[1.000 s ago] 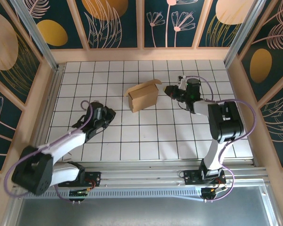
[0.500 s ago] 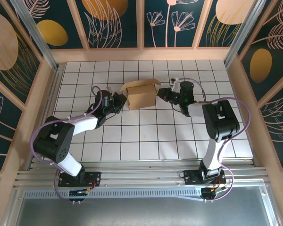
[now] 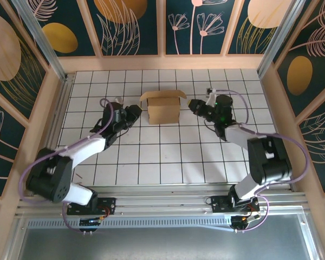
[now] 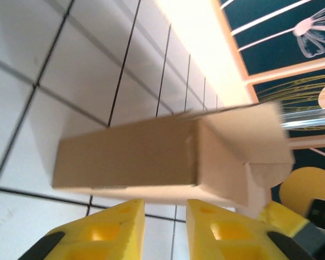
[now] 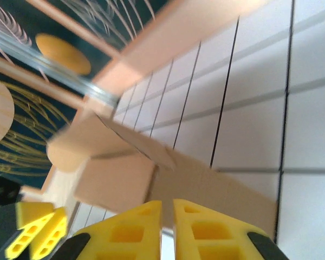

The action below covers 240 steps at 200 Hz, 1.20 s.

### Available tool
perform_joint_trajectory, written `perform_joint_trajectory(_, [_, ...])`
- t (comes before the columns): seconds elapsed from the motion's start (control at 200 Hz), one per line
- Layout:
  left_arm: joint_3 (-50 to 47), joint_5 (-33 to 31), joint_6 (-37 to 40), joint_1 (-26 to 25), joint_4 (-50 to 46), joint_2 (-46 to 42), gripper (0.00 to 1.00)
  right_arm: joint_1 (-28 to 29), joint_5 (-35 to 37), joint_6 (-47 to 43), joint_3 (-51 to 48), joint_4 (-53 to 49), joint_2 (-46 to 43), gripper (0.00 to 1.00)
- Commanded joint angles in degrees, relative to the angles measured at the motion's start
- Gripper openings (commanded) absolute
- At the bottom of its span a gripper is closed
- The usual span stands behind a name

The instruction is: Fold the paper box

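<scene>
The paper box point(image 3: 163, 111) stands on the white tiled table point(image 3: 168, 157) at mid-back, brown cardboard folded into a small block with its top flap point(image 3: 162, 95) raised. My left gripper point(image 3: 136, 112) is just left of it, a little apart. The left wrist view has the box point(image 4: 130, 157) straight ahead of my left gripper point(image 4: 165, 208), which is open a small way with nothing between the yellow fingers. My right gripper point(image 3: 192, 104) sits close to the box's right side. Its fingers point(image 5: 135, 222) stand open by a narrow slit, empty, with the box point(image 5: 119, 181) in front of my right gripper point(image 5: 167, 208).
Wooden walls point(image 3: 162, 62) with dark patterned panels close the table in at the back and both sides. Metal rails point(image 3: 162, 195) carry the arm bases along the near edge. White tiles stretch in front of the box.
My left arm swung in from the front left to the box's left side. The box turned square to the tile grid. Both grippers' jaws have parted slightly.
</scene>
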Motion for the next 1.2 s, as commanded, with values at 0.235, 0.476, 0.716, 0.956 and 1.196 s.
perform_joint_trajectory(0.235, [28.16,-3.27,49.83,0.2,-36.03,4.6,0.36,-1.47,-6.29,-34.77,15.97,-24.27,0.11,0.44])
perform_joint_trajectory(0.476, [43.86,3.44,55.37,1.7,-47.81,15.4,0.43,-1.27,-12.28,-38.96,30.32,-38.74,9.0,0.42])
perform_joint_trajectory(0.716, [53.45,7.53,59.11,2.1,-53.7,23.56,0.45,-0.55,-14.3,-38.85,37.74,-44.17,14.91,0.4])
perform_joint_trajectory(0.956, [53.45,11.82,61.39,3.1,-55.66,24.9,0.46,0.49,-14.52,-39.75,39.3,-47.01,16.34,0.36])
perform_joint_trajectory(1.196, [51.88,12.56,62.01,3.29,-55.01,24.92,0.47,0.61,-13.59,-39.8,38.35,-47.77,15.18,0.37])
